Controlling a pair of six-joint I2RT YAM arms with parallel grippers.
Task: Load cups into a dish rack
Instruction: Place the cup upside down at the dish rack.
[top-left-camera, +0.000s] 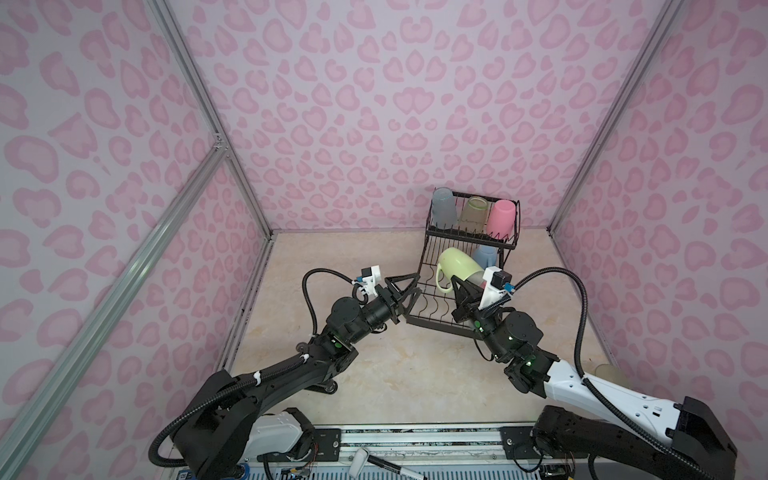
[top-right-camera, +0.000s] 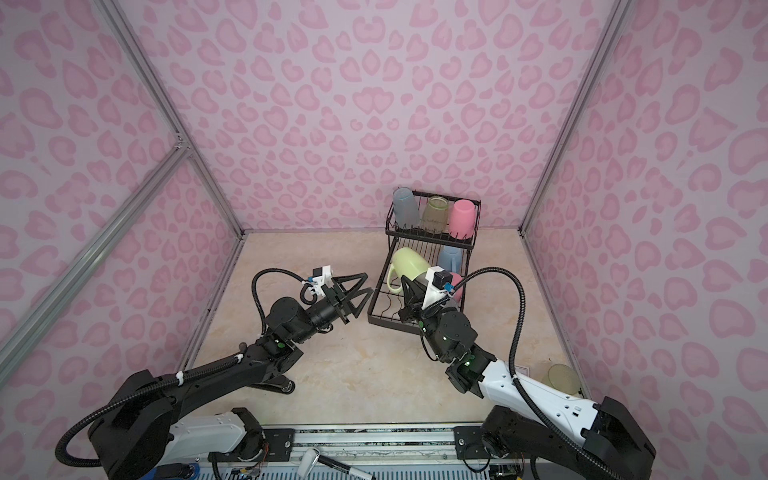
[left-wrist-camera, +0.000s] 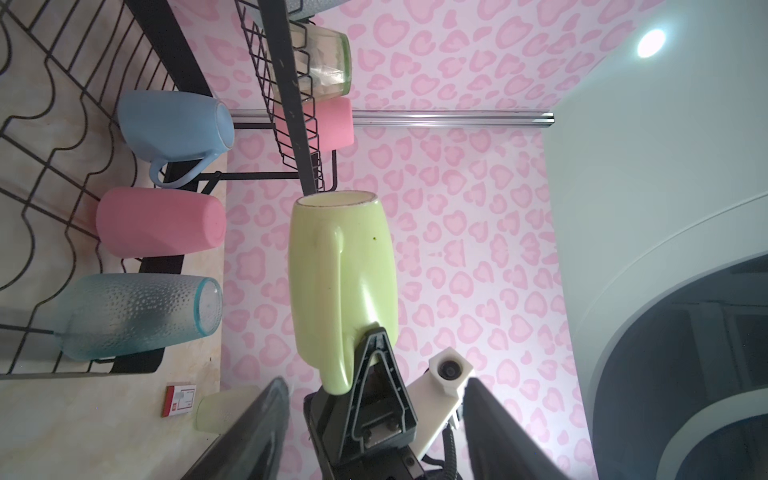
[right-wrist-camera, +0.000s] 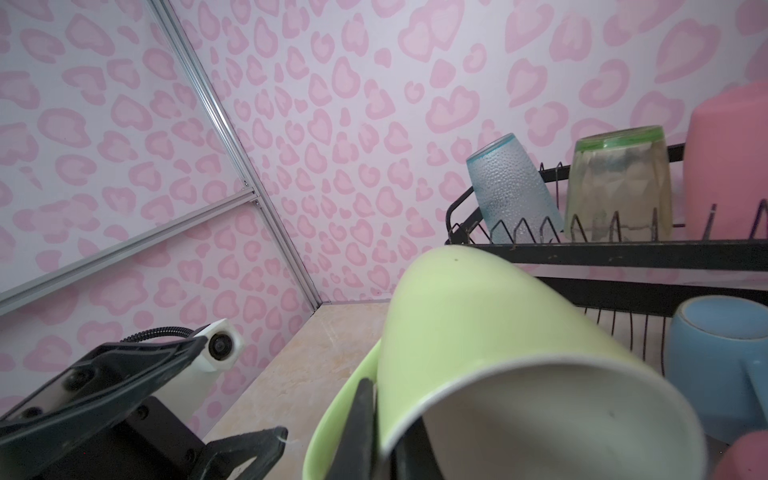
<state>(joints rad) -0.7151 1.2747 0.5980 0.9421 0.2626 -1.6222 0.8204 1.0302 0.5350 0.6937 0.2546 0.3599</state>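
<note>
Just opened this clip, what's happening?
The right end effector is shut on the yellow-green mug, holding it tilted over the lower grid of the dish rack. The left end effector hangs open beside the rack's near corner, holding nothing. Three tumblers sit upside down in the upper basket, a blue mug is below, and one yellowish tumbler sits on the table.

Both top views look down from high behind the jaws over the whole tabletop (top-left-camera: 374, 374); each wrist camera peers close along its own jaws, both sharing the yellow-green mug (left-wrist-camera: 340, 270) ahead.
</note>
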